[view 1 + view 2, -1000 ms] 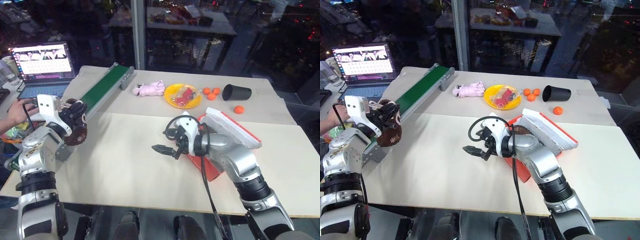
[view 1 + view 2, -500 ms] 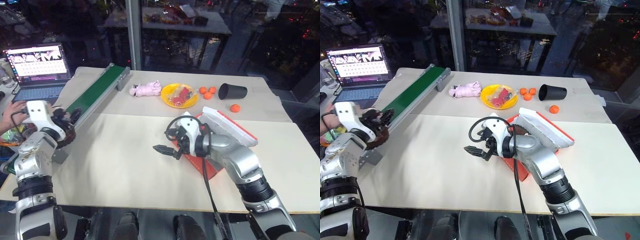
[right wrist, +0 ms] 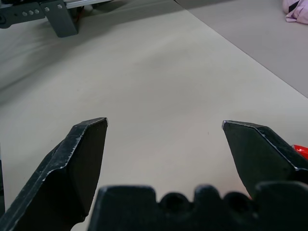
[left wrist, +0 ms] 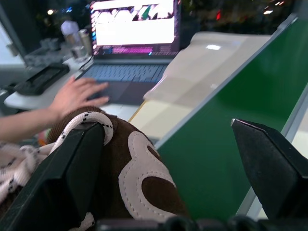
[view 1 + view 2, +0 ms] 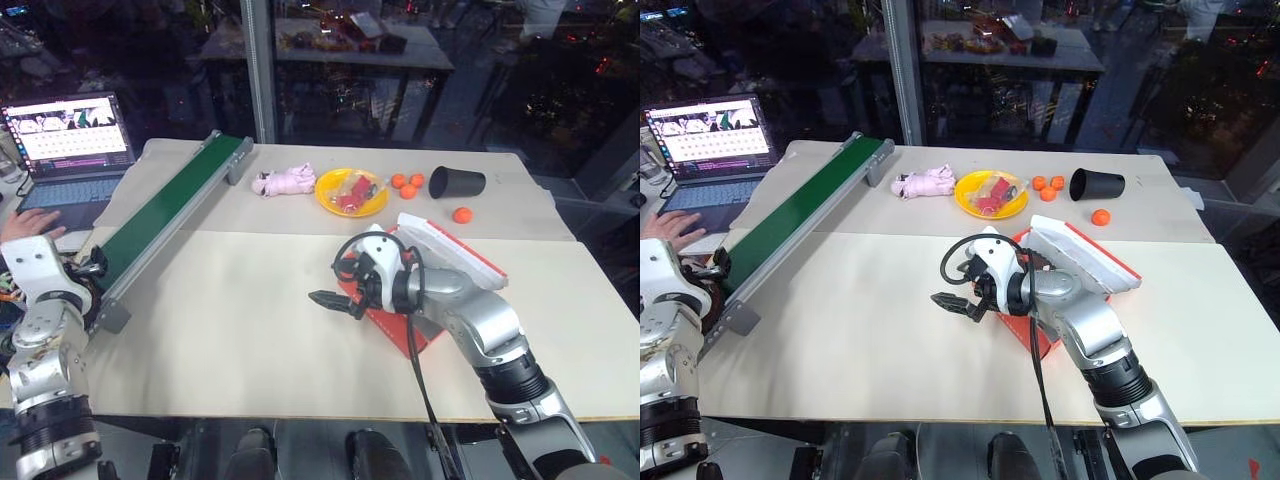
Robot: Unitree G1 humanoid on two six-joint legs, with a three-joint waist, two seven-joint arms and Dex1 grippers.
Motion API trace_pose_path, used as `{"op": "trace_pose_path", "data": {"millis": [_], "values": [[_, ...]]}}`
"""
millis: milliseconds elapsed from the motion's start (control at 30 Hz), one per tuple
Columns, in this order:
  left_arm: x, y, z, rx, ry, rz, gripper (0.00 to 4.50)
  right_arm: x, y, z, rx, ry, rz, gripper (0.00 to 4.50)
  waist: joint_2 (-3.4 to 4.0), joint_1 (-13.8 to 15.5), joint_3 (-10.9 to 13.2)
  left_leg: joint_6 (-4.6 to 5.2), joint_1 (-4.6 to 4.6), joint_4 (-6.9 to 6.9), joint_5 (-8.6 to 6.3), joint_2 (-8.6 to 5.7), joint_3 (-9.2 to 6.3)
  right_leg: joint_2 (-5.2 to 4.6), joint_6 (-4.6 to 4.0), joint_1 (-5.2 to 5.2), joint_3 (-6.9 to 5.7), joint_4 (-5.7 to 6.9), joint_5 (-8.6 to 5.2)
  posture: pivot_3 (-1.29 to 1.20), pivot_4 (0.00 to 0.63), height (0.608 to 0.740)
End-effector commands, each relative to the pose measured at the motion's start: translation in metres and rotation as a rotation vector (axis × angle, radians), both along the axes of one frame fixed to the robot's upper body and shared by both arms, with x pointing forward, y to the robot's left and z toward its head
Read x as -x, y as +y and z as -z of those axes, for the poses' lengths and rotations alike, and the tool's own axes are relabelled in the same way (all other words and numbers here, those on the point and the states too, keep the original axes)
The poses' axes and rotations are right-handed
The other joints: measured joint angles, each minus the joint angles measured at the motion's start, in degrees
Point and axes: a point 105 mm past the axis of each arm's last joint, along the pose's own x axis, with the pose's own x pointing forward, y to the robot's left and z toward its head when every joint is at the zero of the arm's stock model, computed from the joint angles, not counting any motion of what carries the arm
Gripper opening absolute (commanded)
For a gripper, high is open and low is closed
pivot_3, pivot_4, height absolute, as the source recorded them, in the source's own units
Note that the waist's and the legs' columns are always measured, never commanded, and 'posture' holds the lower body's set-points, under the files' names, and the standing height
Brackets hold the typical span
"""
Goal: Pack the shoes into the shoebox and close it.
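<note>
Change since a second ago: the left arm has been swung out to the far left edge of the table (image 5: 260, 330), past the low end of the green conveyor belt (image 5: 165, 215), and its jaws have been opened wide. A second ago a brown shoe was clamped and carried over the table's left side; now the jaws are spread.

In the left wrist view the brown shoe (image 4: 120, 178) with cream laces is seen between the fingers (image 4: 72, 168), lying against the left one. Whether it is still supported by the left gripper (image 4: 168, 173) or has been released cannot be told. Judged: this shoe is further from the box than before, so packing is not advanced.

The red shoebox (image 5: 400, 325) lies open at table centre-right, lid (image 5: 450, 252) tipped up, largely hidden behind the right arm. A dark shape inside is glimpsed; likely the other shoe, not confirmed.

The right gripper (image 5: 333, 301) is held well above bare tabletop beside the box, fingers (image 3: 82, 159) spread fully, nothing held or touched.

A person's hand (image 5: 30, 224) is rested by the laptop (image 5: 70, 150).
</note>
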Motion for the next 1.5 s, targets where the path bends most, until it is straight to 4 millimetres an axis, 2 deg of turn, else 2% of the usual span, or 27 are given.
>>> {"op": "trace_pose_path", "data": {"millis": [33, 267, 467, 567, 633, 667, 767, 900, 1000, 1067, 1200, 1300, 1400, 1467, 1500], "values": [[0.016, 0.014, 0.023, 0.046, 0.109, -0.090, 4.48, -0.003, -0.001, -0.016, -0.005, -0.069, -0.011, 4.50, 0.00, -0.1, 0.0, 0.00, 0.00, 0.00, 0.00, 0.00, 0.00, 0.00, -0.01, 0.00, 0.00, 0.00, 0.00, 0.00, 0.150, 0.736], [0.042, 0.032, 0.048, 0.124, 0.212, -0.235, 4.48, -0.004, -0.003, -0.016, 0.005, -0.071, -0.013, 4.50, 0.05, -1.7, 0.0, 0.01, 0.04, -0.07, -0.01, 0.00, 0.02, 0.01, -0.03, -0.03, 0.07, 0.00, -0.02, 0.00, 0.150, 0.736], [0.055, 0.037, 0.069, 0.359, 0.212, -0.362, 4.48, -0.006, -0.006, -0.017, 0.012, -0.076, -0.011, 4.50, 0.24, -3.2, -0.1, 0.02, 0.22, -0.13, -0.01, -0.01, 0.03, 0.05, 0.07, 0.05, 0.18, 0.00, -0.08, 0.00, 0.150, 0.736], [0.055, 0.031, 0.075, 0.456, 0.200, -0.362, 4.48, -0.006, -0.006, -0.017, 0.013, -0.076, -0.011, 4.50, 0.47, -3.8, -0.3, 0.02, 0.26, -0.15, -0.01, -0.06, 0.03, 0.04, 0.29, 0.09, 0.23, 0.00, -0.21, 0.00, 0.150, 0.736], [0.054, 0.027, 0.078, 0.511, 0.195, -0.357, 3.95, -0.006, -0.006, -0.017, 0.012, -0.077, -0.010, 4.50, 0.51, -4.2, -0.3, 0.02, 0.31, -0.14, -0.01, -0.06, 0.03, 0.04, 0.34, 0.14, 0.24, 0.00, -0.24, 0.00, 0.150, 0.736], [0.054, 0.026, 0.079, 0.528, 0.196, -0.360, 3.83, -0.006, -0.006, -0.017, 0.011, -0.077, -0.010, 4.50, 0.52, -4.2, -0.3, 0.02, 0.37, -0.14, -0.02, -0.07, 0.03, 0.04, 0.35, 0.19, 0.25, 0.00, -0.25, 0.00, 0.150, 0.736], [0.055, 0.023, 0.080, 0.565, 0.208, -0.374, 2.72, -0.006, -0.005, -0.017, 0.008, -0.078, -0.009, 4.50, 0.52, -4.2, -0.3, 0.02, 0.45, -0.15, -0.03, -0.07, 0.01, 0.04, 0.36, 0.29, 0.25, -0.01, -0.27, 0.00, 0.150, 0.736], [0.050, 0.022, 0.073, 0.594, 0.167, -0.365, 1.20, -0.007, -0.005, -0.017, 0.007, -0.079, -0.005, 4.50, 0.53, -4.0, -0.3, 0.00, 0.47, -0.13, -0.04, -0.11, 0.01, -0.01, 0.38, 0.42, 0.23, -0.12, -0.28, 0.00, 0.150, 0.736], [0.044, 0.025, 0.059, 0.558, 0.129, -0.362, 0.12, -0.008, -0.005, -0.017, 0.006, -0.081, -0.002, 4.50, 0.53, -3.8, -0.3, -0.01, 0.47, -0.13, -0.04, -0.12, 0.01, -0.03, 0.10, 0.48, 0.21, -0.20, -0.44, 0.00, 0.150, 0.736], [0.041, 0.028, 0.048, 0.529, 0.093, -0.369, 0.01, -0.008, -0.005, -0.017, 0.005, -0.082, -0.001, 4.50, 0.53, -3.7, -0.3, -0.02, 0.47, -0.13, -0.05, -0.12, 0.00, -0.03, 0.07, 0.48, 0.20, -0.20, -0.45, 0.00, 0.150, 0.736], [0.018, 0.025, -0.002, 0.409, -0.071, -0.303, 0.01, -0.009, -0.005, -0.018, 0.004, -0.085, 0.002, 4.50, 0.46, -3.1, -0.3, -0.02, 0.47, -0.13, -0.05, -0.11, -0.02, -0.02, 0.06, 0.47, 0.17, -0.19, -0.45, 0.00, 0.150, 0.736], [-0.008, 0.001, -0.040, 0.371, -0.172, -0.142, 0.01, -0.009, -0.005, -0.020, -0.006, -0.086, 0.006, 4.50, 0.01, -2.1, -0.2, -0.03, 0.43, -0.14, -0.05, -0.09, -0.08, 0.01, 0.01, 0.43, 0.08, -0.18, -0.45, 0.00, 0.150, 0.736], [-0.036, -0.043, -0.089, 0.285, -0.244, 0.072, 0.01, -0.011, -0.006, -0.026, -0.033, -0.085, 0.016, 4.50, -0.48, -0.5, 0.0, -0.06, 0.20, -0.08, -0.04, -0.08, -0.11, -0.01, -0.25, 0.36, 0.00, -0.22, -0.31, 0.00, 0.150, 0.736], [-0.043, -0.061, -0.104, 0.250, -0.256, 0.144, 0.01, -0.011, -0.006, -0.028, -0.041, -0.084, 0.020, 4.50, -0.60, 0.0, 0.0, -0.09, -0.13, -0.01, -0.03, -0.07, -0.11, -0.02, -0.31, 0.17, -0.04, -0.28, -0.22, 0.00, 0.150, 0.736], [-0.049, -0.076, -0.117, 0.226, -0.272, 0.207, 0.01, -0.012, -0.006, -0.030, -0.051, -0.084, 0.027, 4.50, -0.61, 0.3, 0.0, -0.09, -0.28, 0.02, -0.03, -0.08, -0.10, -0.03, -0.26, 0.09, -0.04, -0.35, -0.17, 0.00, 0.150, 0.736]]}}
